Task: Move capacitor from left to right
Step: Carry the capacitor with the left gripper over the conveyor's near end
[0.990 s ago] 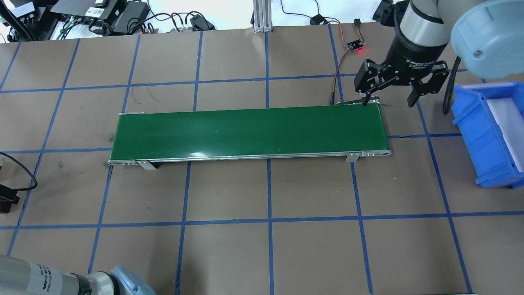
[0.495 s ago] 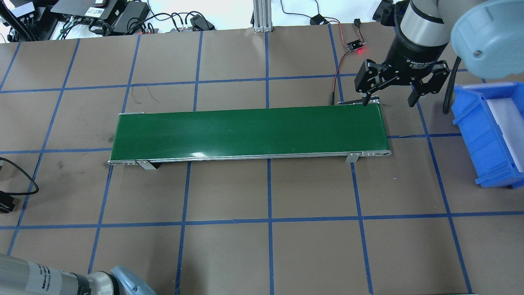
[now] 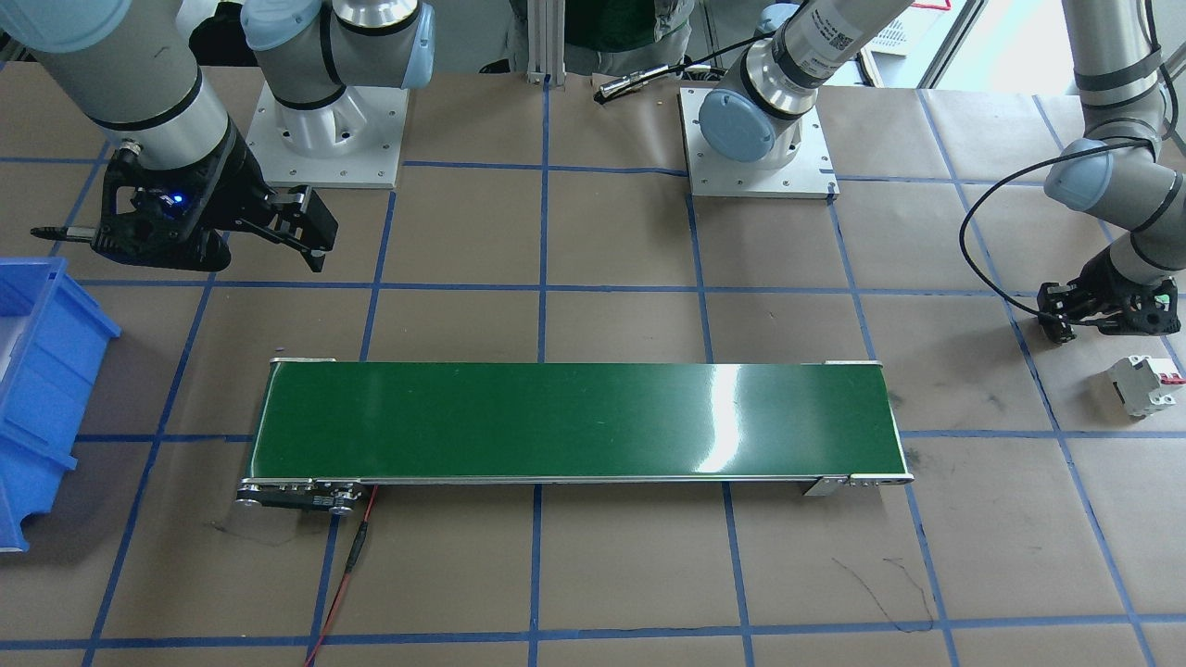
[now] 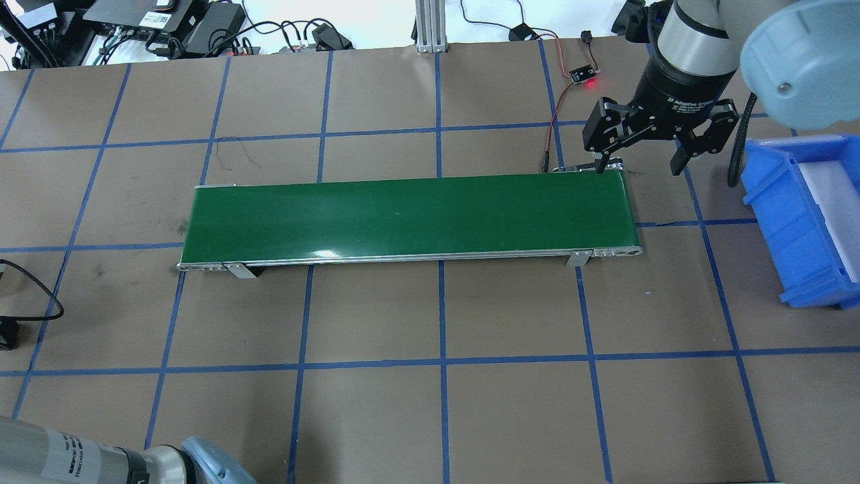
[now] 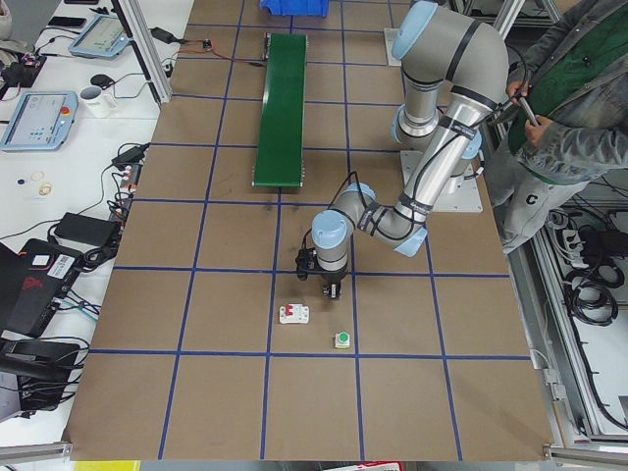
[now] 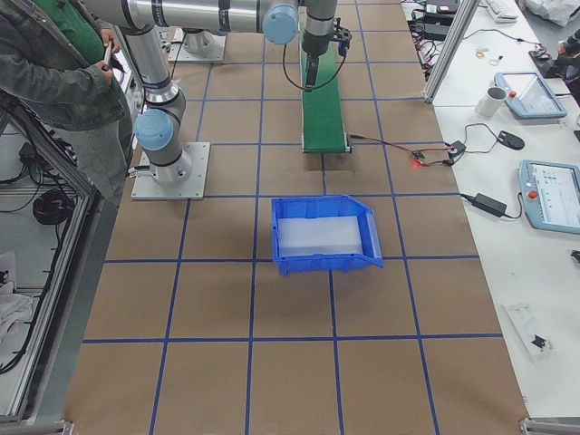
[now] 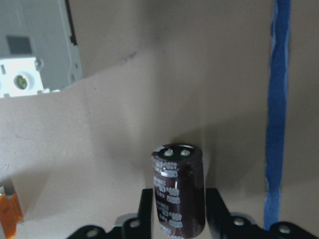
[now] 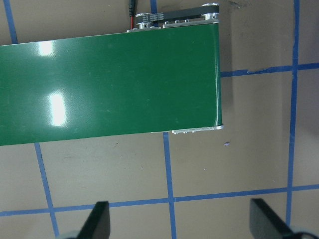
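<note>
The capacitor (image 7: pixel 177 181), a small maroon cylinder with a grey end, sits between the black fingers (image 7: pixel 145 203) of my left gripper (image 7: pixel 179 206), which is closing on it low over the brown table. This gripper also shows in the front-facing view (image 3: pixel 1107 310) and in the exterior left view (image 5: pixel 324 282), well off the belt's left end. My right gripper (image 4: pixel 641 165) is open and empty, hovering by the far right corner of the green conveyor belt (image 4: pixel 410 215). Its spread fingers (image 8: pixel 97 221) frame that belt end (image 8: pixel 109 84).
A white-grey circuit breaker (image 3: pixel 1144 384) lies beside the left gripper and also shows in the left wrist view (image 7: pixel 35 50). A green-topped push button (image 5: pixel 341 340) lies nearby. A blue bin (image 4: pixel 806 215) stands right of the belt. A person (image 5: pixel 559 118) stands behind the robot.
In the overhead view the left gripper's black part and its cable have slid further towards the view's left edge. The right gripper has hardly moved and stays open.
</note>
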Action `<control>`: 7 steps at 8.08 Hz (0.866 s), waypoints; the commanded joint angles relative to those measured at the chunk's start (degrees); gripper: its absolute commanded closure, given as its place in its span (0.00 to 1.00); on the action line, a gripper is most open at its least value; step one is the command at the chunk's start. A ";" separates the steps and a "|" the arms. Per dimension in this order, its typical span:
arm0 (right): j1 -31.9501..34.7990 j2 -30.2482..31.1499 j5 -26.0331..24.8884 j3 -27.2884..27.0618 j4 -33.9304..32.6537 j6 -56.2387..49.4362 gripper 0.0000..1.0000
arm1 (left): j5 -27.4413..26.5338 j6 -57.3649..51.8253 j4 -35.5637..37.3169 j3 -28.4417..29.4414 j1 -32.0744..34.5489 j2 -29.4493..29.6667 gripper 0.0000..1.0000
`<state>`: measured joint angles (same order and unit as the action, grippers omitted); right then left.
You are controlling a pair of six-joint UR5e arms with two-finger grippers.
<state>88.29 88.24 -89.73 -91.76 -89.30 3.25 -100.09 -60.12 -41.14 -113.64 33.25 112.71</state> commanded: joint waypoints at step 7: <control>-0.04 0.00 -0.01 0.00 -0.09 -0.09 0.00 | -6.08 4.47 -1.65 0.17 2.95 -7.40 1.00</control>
<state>88.24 88.24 -89.74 -91.76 -89.33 3.21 -103.99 -58.66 -41.01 -113.72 34.20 109.06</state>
